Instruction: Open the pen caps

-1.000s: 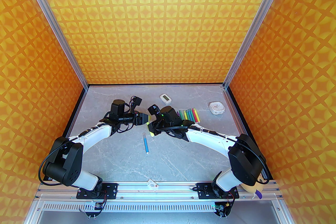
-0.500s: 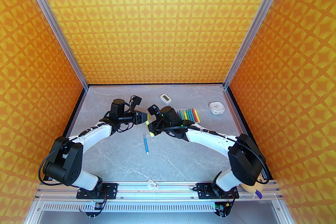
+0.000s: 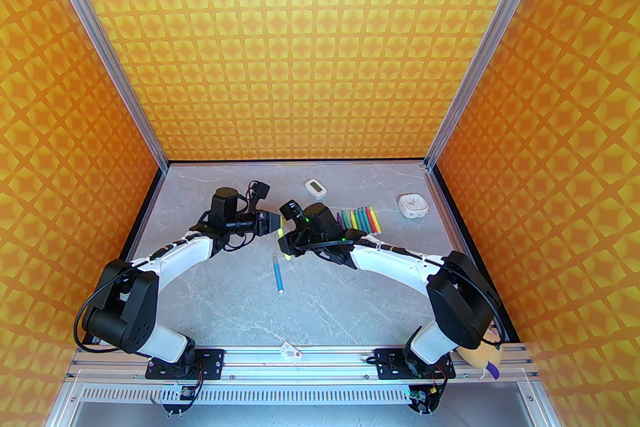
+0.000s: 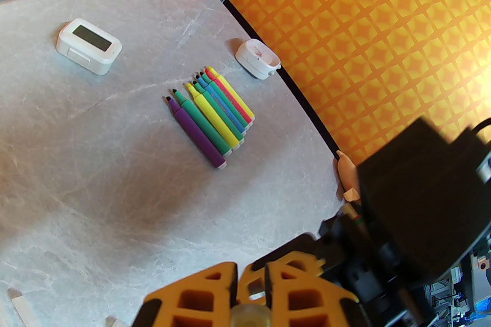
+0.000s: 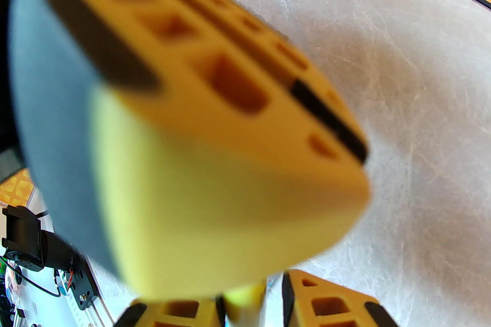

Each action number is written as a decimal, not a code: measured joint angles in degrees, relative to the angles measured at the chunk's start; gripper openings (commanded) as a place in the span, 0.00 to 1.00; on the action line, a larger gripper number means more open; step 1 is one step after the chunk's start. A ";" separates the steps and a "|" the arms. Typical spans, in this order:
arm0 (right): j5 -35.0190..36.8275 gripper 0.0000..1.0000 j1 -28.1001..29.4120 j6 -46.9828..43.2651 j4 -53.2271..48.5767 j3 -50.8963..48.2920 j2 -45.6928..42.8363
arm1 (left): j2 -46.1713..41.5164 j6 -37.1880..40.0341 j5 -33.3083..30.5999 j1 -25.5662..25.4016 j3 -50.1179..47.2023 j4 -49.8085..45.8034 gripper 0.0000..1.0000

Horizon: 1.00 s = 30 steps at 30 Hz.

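Note:
A yellow pen [image 3: 287, 256] hangs above the table between both grippers. My left gripper [image 3: 276, 223] is shut on its upper end, which shows as a pale round tip [image 4: 251, 314] behind the fingertips of the left gripper [image 4: 250, 276]. My right gripper [image 3: 286, 242] stands slightly open around the yellow pen [image 5: 243, 298], with a gap beside one finger. A blue pen [image 3: 277, 276] lies on the table with a clear cap [image 3: 274, 258] on its far end. Several pens [image 4: 211, 122] lie in a row with bare tips. A pale loose cap [image 4: 20, 305] lies near the left arm.
A white digital timer [image 3: 315, 187] sits at the back and a white clock [image 3: 413, 205] at the back right. The pen row [image 3: 359, 219] lies just behind the right arm. A white tag [image 3: 290, 351] rests on the front rail. Orange walls enclose three sides.
My left gripper has closed on the yellow pen's upper end. My right gripper has loosened its hold on the pen, and the right arm has shifted slightly left.

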 measured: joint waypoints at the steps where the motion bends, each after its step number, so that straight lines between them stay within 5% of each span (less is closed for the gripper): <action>1: -0.02 0.29 0.00 0.00 0.28 0.00 0.26 | 0.00 -0.24 0.00 0.00 0.20 0.04 0.00; 13: 0.09 0.01 0.04 0.00 4.55 -2.27 -0.48 | 0.09 -2.14 -0.57 -0.11 1.14 0.17 0.00; 30: 2.21 0.00 -0.07 0.02 12.17 -9.75 -4.85 | 2.40 -7.43 0.52 -0.20 3.85 -2.97 0.00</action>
